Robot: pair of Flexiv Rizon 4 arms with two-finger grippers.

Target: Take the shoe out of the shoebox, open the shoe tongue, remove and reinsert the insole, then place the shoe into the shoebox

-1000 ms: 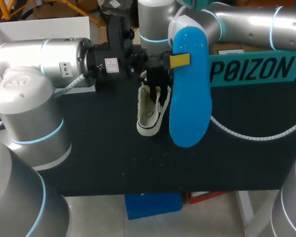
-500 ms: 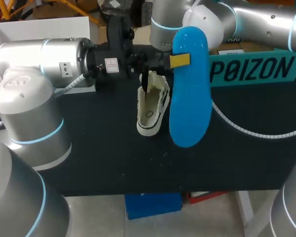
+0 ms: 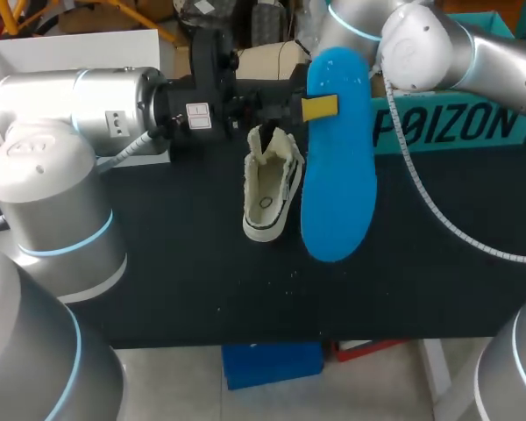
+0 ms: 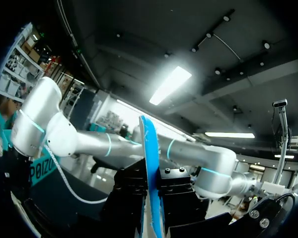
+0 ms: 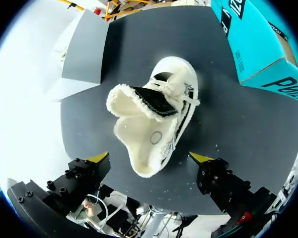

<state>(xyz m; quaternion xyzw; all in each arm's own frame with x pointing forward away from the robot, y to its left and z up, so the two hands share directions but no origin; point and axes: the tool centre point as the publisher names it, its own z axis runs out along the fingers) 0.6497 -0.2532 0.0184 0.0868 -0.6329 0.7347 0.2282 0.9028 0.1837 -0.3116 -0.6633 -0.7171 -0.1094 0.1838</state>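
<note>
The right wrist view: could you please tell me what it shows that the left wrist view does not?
Only the right wrist view shows the white shoe resting on the black table, its tongue folded open, ahead of the open right tool, which holds nothing. Only the left wrist view shows the blue insole, edge-on, clamped in the left tool, with the right arm beyond it. Both show the teal shoebox.

Bright, even overhead light: soft glare on the silver left arm (image 3: 79, 101) at upper left, matte black counter (image 3: 158, 263) dull, cream fleece-lined shoe (image 3: 270, 189) nearly washed out.
</note>
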